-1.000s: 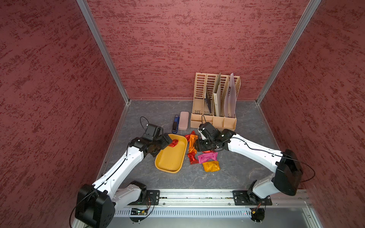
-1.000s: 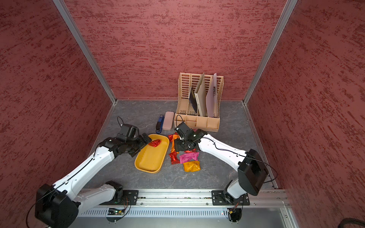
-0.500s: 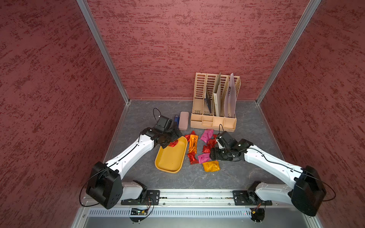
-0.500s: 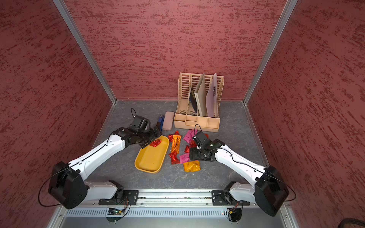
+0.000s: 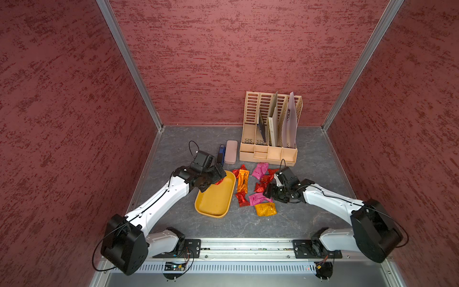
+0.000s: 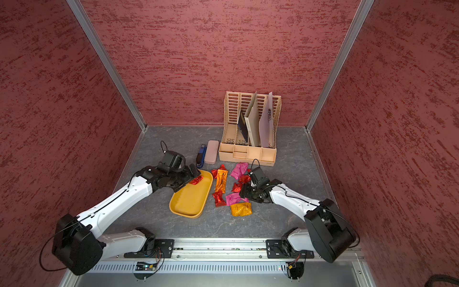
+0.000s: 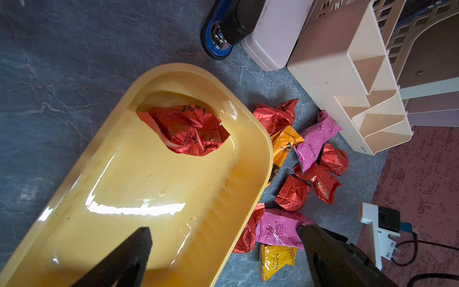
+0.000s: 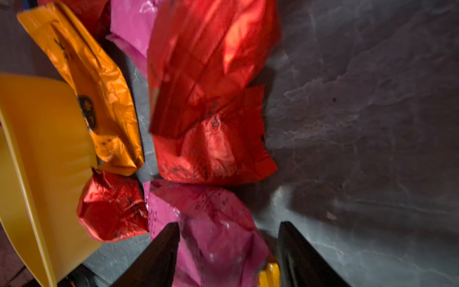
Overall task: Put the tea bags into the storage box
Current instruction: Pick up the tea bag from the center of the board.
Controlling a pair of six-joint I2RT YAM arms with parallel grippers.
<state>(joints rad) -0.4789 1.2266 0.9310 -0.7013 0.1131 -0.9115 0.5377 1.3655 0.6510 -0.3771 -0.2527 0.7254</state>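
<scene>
- Right now my right claw stands open, its jaws either side of a pink tea bag, not yet pinching it
- Other tea bags crowd just ahead of its tips; closing too low could catch a second one, or the slick foil could squirt out sideways
- My left claw hangs open and empty over the storage box, with one red tea bag lying in it just beyond the tips
- Carrying across, I could clip the flared rim and shove the storage box away

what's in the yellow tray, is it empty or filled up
Almost empty: one red tea bag lies in the storage box at one end, and the rest of its floor is bare.
</scene>
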